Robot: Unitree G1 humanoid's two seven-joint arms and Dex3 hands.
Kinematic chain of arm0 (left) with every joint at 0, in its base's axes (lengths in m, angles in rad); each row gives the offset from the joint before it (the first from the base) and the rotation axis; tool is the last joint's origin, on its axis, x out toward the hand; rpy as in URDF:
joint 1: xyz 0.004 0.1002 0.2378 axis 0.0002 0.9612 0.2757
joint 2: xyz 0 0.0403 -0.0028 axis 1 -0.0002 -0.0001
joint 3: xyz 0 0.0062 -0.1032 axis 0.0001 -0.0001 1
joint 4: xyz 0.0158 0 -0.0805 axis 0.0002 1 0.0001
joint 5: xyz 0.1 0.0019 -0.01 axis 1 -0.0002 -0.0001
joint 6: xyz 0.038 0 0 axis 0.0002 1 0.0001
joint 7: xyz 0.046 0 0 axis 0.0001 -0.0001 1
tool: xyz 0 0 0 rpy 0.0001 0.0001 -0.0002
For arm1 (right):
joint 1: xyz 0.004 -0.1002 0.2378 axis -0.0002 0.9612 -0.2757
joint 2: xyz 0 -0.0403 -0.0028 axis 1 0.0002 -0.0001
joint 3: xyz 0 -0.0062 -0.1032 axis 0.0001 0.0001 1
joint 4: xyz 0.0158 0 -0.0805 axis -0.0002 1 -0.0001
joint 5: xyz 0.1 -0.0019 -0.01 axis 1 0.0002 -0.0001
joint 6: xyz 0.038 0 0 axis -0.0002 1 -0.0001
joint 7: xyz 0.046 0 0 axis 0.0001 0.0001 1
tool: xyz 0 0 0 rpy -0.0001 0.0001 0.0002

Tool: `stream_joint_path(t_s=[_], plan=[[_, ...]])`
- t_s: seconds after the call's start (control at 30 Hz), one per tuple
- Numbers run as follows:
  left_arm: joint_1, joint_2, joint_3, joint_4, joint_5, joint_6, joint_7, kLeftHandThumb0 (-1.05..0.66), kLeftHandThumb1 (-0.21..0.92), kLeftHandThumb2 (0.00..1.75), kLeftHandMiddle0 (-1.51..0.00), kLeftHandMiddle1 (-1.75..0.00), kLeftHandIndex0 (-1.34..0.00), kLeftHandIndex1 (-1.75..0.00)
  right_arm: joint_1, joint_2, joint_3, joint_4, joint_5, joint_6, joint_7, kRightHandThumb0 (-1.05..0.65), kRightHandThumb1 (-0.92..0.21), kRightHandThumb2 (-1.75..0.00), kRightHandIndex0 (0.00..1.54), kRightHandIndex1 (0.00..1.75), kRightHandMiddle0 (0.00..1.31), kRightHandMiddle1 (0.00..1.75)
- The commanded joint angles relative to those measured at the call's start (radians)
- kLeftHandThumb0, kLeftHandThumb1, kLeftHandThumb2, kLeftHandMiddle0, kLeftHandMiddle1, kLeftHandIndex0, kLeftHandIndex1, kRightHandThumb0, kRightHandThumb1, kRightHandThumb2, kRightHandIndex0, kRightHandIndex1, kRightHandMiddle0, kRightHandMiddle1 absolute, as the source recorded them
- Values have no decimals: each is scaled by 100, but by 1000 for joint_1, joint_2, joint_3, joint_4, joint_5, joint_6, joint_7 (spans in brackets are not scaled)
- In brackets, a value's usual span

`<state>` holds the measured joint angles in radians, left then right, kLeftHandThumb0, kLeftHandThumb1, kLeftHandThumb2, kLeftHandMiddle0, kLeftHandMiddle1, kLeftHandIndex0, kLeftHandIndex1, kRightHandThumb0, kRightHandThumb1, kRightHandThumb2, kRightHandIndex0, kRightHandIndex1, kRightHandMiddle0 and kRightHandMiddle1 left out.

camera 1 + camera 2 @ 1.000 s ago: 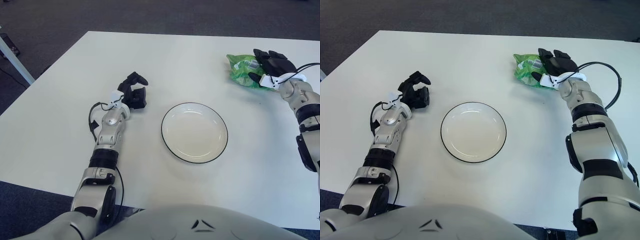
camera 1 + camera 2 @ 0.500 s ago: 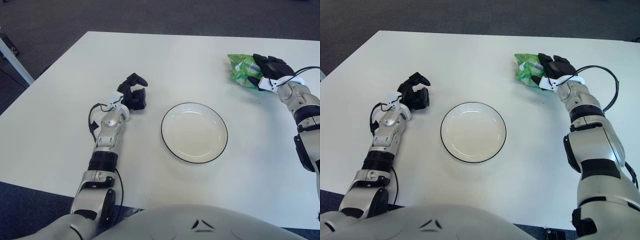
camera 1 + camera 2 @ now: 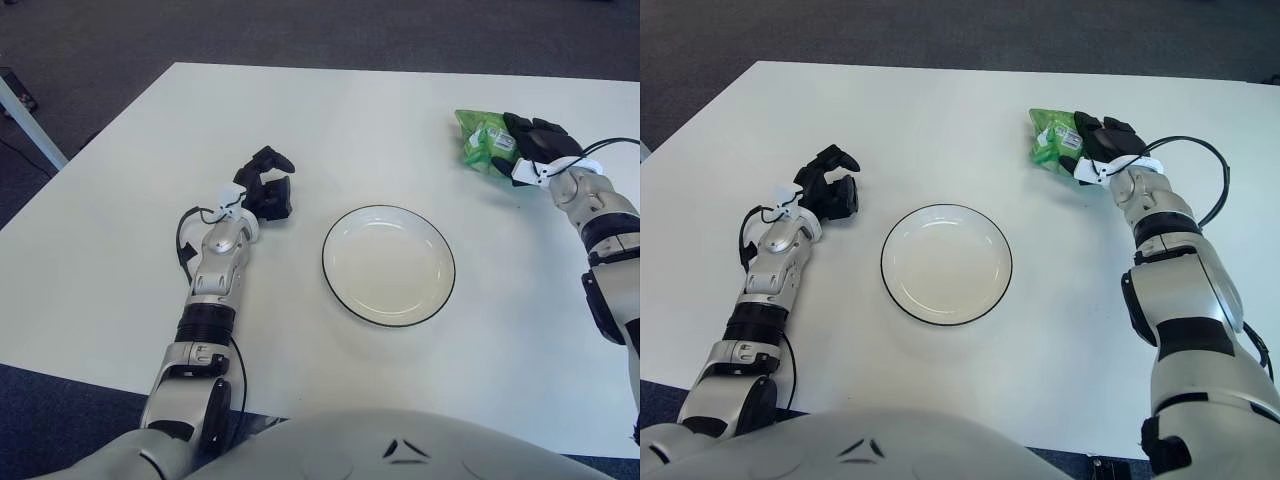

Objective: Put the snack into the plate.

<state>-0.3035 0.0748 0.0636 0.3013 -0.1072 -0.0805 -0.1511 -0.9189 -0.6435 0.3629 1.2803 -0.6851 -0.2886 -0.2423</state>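
A green snack bag (image 3: 478,142) lies on the white table at the far right. My right hand (image 3: 530,146) is on its right side with the fingers spread open at the bag; the same shows in the right eye view (image 3: 1092,144). A white plate with a dark rim (image 3: 389,265) sits empty in the middle of the table. My left hand (image 3: 268,188) rests on the table left of the plate, fingers curled, holding nothing.
The white table (image 3: 330,130) stretches around the plate, its far edge meeting dark carpet. A cable (image 3: 1215,170) loops from my right wrist. My own body fills the bottom of the views.
My right hand has lowered slightly at the snack bag, its fingers still spread open. The left arm and the plate have not moved.
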Motion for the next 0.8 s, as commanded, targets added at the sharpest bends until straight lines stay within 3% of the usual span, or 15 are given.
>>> stream_joint_path(t_s=[0.0, 0.07, 0.1, 0.17, 0.23, 0.27, 0.3, 0.37, 0.47, 0.57, 0.77], plan=[[87, -22, -6, 42, 4, 9, 9, -46, 39, 123, -114, -175, -56, -175, 36, 34, -12, 5, 18, 61, -96, -80, -90, -78, 4, 3, 0, 91], [87, -22, -6, 42, 5, 7, 9, -46, 39, 123, -114, -175, -56, -175, 42, 48, -7, -3, 10, 95, -159, -72, -85, -76, 9, 7, 0, 116], [87, -21, -7, 42, 5, 6, 9, -46, 39, 123, -114, -175, -56, -175, 44, 53, -4, -6, 6, 112, -188, -65, -87, -69, 11, 20, 5, 126], [86, -22, -8, 42, 7, 6, 10, -45, 39, 123, -114, -175, -55, -175, 48, 59, 0, -5, -1, 138, -254, -48, -85, -64, 4, 77, 19, 152], [86, -23, -9, 42, 7, 5, 9, -45, 39, 122, -115, -175, -55, -175, 53, 61, 4, -2, -4, 151, -295, -44, -74, -78, 2, 123, 28, 163], [86, -22, -10, 41, 7, 5, 9, -45, 39, 122, -115, -175, -55, -175, 55, 61, 4, -1, -3, 153, -312, -42, -69, -83, 1, 141, 32, 167], [86, -22, -10, 41, 6, 3, 7, -45, 39, 122, -115, -175, -55, -175, 57, 61, 2, 0, 1, 152, -331, -34, -68, -85, 4, 148, 35, 166], [87, -21, -10, 41, 6, 0, 6, -45, 39, 122, -116, -175, -55, -175, 62, 63, -5, -1, 11, 149, -360, -14, -45, -113, 30, 156, 51, 171], [87, -23, -12, 42, 8, -3, 8, -45, 40, 122, -116, -175, -55, -175, 66, 65, -18, -2, 28, 138, -382, -4, -23, -134, 57, 150, 64, 173], [86, -24, -11, 44, 7, -8, 7, -45, 40, 122, -116, -175, -55, -175, 69, 69, -47, -7, 59, 116, -401, -1, -10, -145, 76, 140, 71, 174], [86, -25, -9, 48, -1, -17, 1, -45, 40, 121, -116, -175, -55, -175, 71, 73, -76, -14, 100, 92, -380, 0, -3, -150, 91, 130, 73, 175]])
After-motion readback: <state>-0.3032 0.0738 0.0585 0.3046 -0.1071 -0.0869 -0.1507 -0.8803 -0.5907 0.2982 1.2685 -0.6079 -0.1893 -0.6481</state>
